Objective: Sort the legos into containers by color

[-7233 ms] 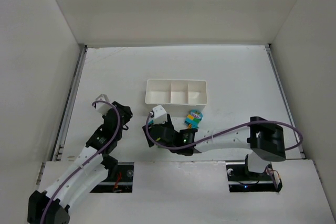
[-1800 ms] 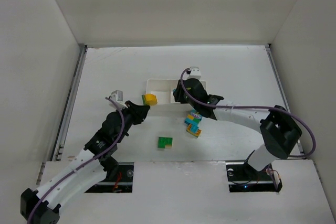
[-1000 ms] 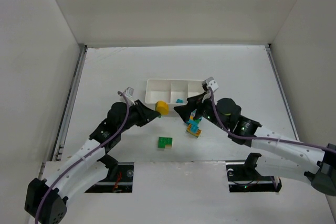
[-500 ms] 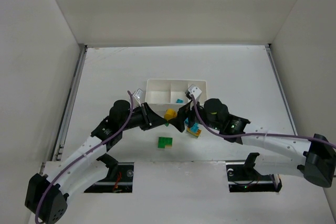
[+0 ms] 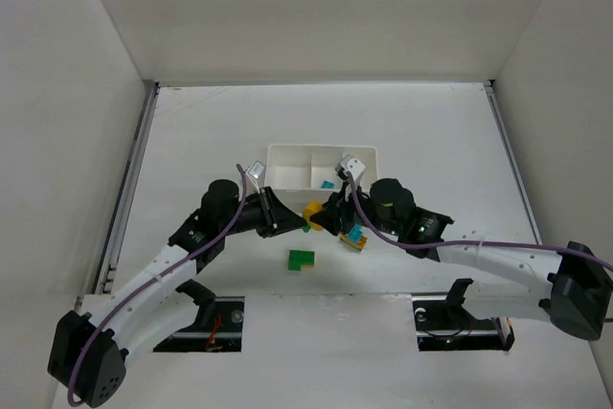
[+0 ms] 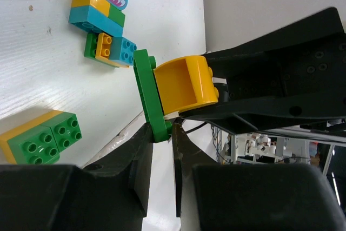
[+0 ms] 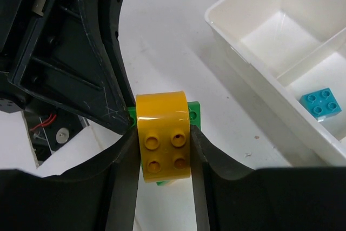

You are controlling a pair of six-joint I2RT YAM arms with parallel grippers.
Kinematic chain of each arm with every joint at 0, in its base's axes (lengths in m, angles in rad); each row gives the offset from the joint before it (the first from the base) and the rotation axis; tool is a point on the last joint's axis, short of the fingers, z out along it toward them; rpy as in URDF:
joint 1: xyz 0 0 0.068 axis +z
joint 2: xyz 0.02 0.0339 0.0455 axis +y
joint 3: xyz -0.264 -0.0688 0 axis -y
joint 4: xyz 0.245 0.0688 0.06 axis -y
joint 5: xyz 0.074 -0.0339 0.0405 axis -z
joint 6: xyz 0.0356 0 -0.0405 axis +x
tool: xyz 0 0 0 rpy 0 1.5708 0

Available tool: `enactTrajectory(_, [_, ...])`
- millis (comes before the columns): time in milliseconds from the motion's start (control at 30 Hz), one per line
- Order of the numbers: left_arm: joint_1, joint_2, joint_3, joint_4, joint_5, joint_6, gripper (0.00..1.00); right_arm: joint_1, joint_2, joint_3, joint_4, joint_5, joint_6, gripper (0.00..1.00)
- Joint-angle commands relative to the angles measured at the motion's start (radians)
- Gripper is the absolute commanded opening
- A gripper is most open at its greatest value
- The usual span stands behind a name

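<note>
While pinched from both sides, hangs betw. the two arms just in front of the tray (image 5: 287, 168): a yellow lego (image 5: 312, 210) stuck on a thin green plate (image 6: 145, 90).

L pincer (image 6: 162, 133): clamped on the plate's edge, fingers (image 6: 135, 158) drawn in to a narrow slit w/ the plate wedged in it.

R pincer (image 7: 163, 133): clamped on the yellow lego, one finger (image 7: 124, 171) flat against each side, 4 studs facing the wrist cam.

From the top cam: both pincer tips nose to nose, yellow lego between, plate on the L-arm side.

In the tray's mid compartment (image 5: 326, 171): one cyan brick (image 5: 328, 184), studs up, close to the front wall.

On the bench (image 5: 192, 141), nearer the arm bases than the held pair: green brick (image 5: 303, 260) w/ a yellow layer, lying alone.

Off to its R, by the R arm's wrist: mixed clump (image 5: 356, 237) of cyan, yellow and green, partly hidden from the top. L wrist cam shows it w/ a cyan round-topped piece carrying a frog-and-flower print.

Clump and green brick apart from each other, neither touching the tray.
</note>
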Motion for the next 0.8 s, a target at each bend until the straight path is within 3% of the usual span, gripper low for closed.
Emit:
enactTrajectory(0, [0.003,-0.002,0.035,0.074,0.031,0.000,0.11,-0.023,-0.038,0.002,0.088,-0.022,0.035,0.26])
enactTrajectory(100, [0.011,0.011,0.020,0.095,0.023,-0.002,0.09,-0.086,-0.094,-0.011,0.113,-0.033,0.075,0.22])
enactTrajectory(300, [0.036,0.023,-0.015,0.157,-0.005,-0.013,0.07,-0.206,-0.220,-0.049,0.157,-0.054,0.147,0.23])
enactTrajectory(433, [0.043,0.018,-0.012,0.184,-0.035,-0.013,0.07,-0.254,-0.222,-0.057,0.136,0.017,0.157,0.24])
enactTrajectory(567, [0.057,-0.026,0.005,0.189,-0.100,-0.017,0.07,-0.243,-0.100,0.001,0.114,0.165,0.166,0.25])
enactTrajectory(767, [0.146,-0.267,-0.015,0.117,-0.287,-0.014,0.10,-0.194,0.178,0.172,0.130,0.251,0.239,0.24])
